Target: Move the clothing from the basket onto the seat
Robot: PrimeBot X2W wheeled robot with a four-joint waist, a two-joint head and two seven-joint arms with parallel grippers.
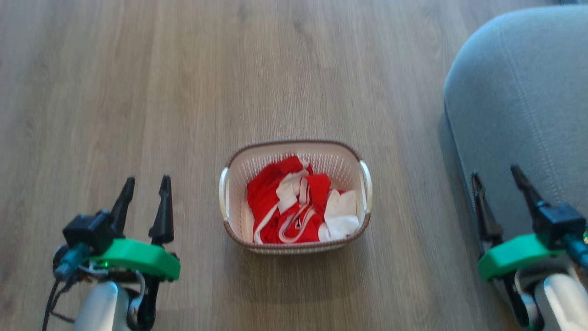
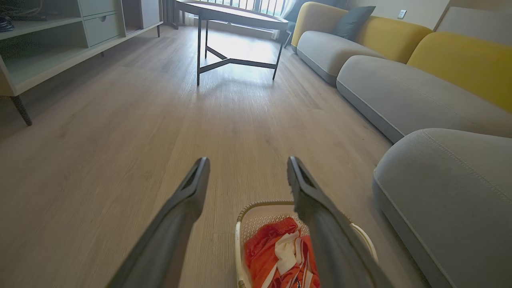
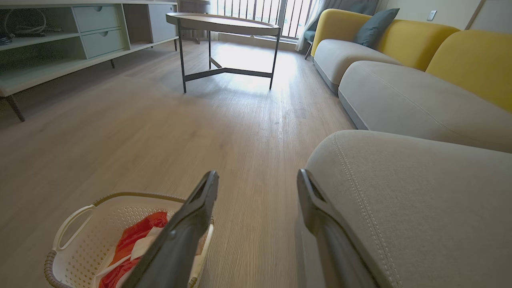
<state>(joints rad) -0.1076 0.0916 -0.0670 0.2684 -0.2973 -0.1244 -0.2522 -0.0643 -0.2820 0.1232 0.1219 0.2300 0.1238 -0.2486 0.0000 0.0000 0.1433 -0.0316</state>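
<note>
1. The small rectangular cream plastic basket with a brown woven-look rim [image 1: 294, 141] stands on the pale wood-plank floor [image 1: 138, 92], between the two grippers in the head view.
2. The bright red fabric clothing with white stripes [image 1: 271, 197] lies crumpled inside the basket. A plain white cloth piece [image 1: 342, 216] is bunched at the basket's right end.
3. The large grey-blue upholstered seat with pale stitched seams [image 1: 519, 101] sits to the right of the basket, with bare floor between them.
4. The left gripper [image 1: 148, 179] hangs over the floor just left of the basket. Its two long dark fingers are spread wide and hold nothing.
5. The right gripper [image 1: 494, 171] hovers at the seat's rounded edge. Its fingers are likewise spread and empty, and I cannot tell whether they touch the seat.
</note>
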